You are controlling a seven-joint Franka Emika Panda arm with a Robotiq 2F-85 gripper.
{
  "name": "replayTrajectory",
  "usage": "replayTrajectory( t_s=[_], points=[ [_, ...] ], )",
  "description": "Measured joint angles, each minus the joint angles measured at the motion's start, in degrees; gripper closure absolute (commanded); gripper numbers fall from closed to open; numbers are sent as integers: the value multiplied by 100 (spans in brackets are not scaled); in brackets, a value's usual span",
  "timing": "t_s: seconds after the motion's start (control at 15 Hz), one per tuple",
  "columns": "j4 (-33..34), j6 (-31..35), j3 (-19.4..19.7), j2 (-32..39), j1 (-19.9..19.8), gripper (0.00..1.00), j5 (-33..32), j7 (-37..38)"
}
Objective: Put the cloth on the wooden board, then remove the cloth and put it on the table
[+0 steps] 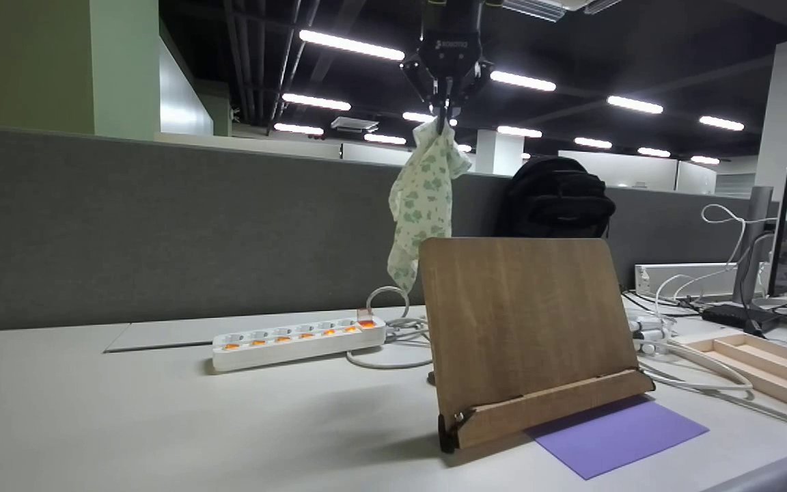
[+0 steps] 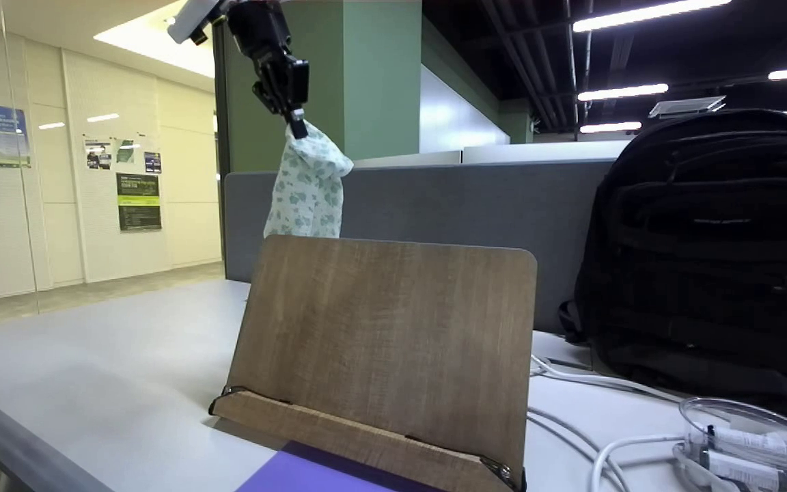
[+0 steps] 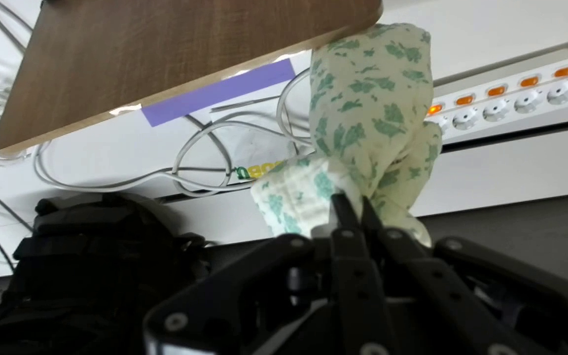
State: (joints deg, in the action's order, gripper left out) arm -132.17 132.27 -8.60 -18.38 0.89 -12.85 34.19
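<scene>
tabletop (image 1: pixel 161 417): carries a tilted wooden board (image 1: pixel 523 314). green-patterned cloth (image 1: pixel 426 191): suspended, partly hidden behind the board, at its eleven o'clock in both exterior views. hand (image 1: pixel 442 121): tightly closed, gripping the cloth's upper end.

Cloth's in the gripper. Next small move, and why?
If board placement is still pending, probably ease the gripper over the wooden board: it pinches the cloth, which hangs behind the board's top corner in both exterior views, not lying on it.

grey partition (image 1: pixel 161 229), bright striplights (image 1: pixel 352 46)
</scene>
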Motion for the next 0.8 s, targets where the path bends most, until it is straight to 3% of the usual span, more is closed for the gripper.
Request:
replayTrajectory(
  t_s=[0.47,0.8],
  points=[
    [-433,253,49,-524,-916,99,-376,213],
    [-954,399,34,-489,-1092,99,-412,415]
  ],
)
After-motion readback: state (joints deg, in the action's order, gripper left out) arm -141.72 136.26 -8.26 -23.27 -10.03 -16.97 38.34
